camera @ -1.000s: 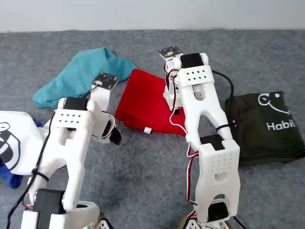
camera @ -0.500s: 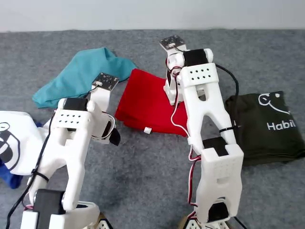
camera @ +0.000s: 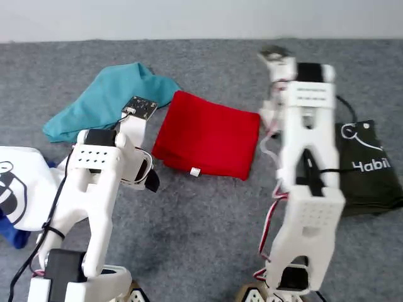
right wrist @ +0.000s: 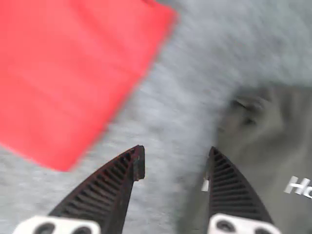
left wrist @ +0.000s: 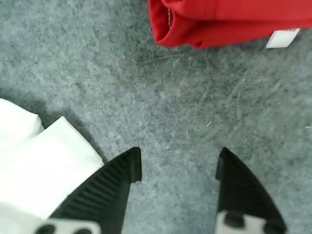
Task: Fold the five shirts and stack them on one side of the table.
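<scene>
– Red shirt [camera: 208, 135], where's it at?
– Mid table, folded to a rough square, flat on the grey felt [camera: 208, 239]. A small white tag [camera: 195, 172] sticks out at its near edge.
– L gripper [left wrist: 178, 163]?
– Jaws spread wide, nothing btwn them, just bare felt underneath. It hangs off the red shirt's near-left corner, apart from it. The left wrist view has the fold edge of the red shirt [left wrist: 234, 19] and the white tag [left wrist: 282, 38] ahead of the tips.
– R gripper [right wrist: 175, 156]?
– Wide apart too, and empty. It's over the strip of felt btwn the red shirt [right wrist: 73, 73] and the dark shirt [right wrist: 263, 146], one off each fingertip.
– Dark shirt, more pls.
– In the high view the dark shirt [camera: 371, 170] is on the right side of the table, folded, white print facing up. Its left part is hidden under the R arm [camera: 305, 157].
– The rest?
– Teal shirt [camera: 107, 100] is far left, crumpled, not folded. Its tip comes right up to the red shirt's far-left corner; can't tell if they touch. White shirt [camera: 19, 182] w/ black print is at the left edge, lying on a blue shirt [camera: 12, 234] that only peeks out below it.
– Any piles?
– Just white on blue. Red, teal and dark each lie singly on the felt.
</scene>
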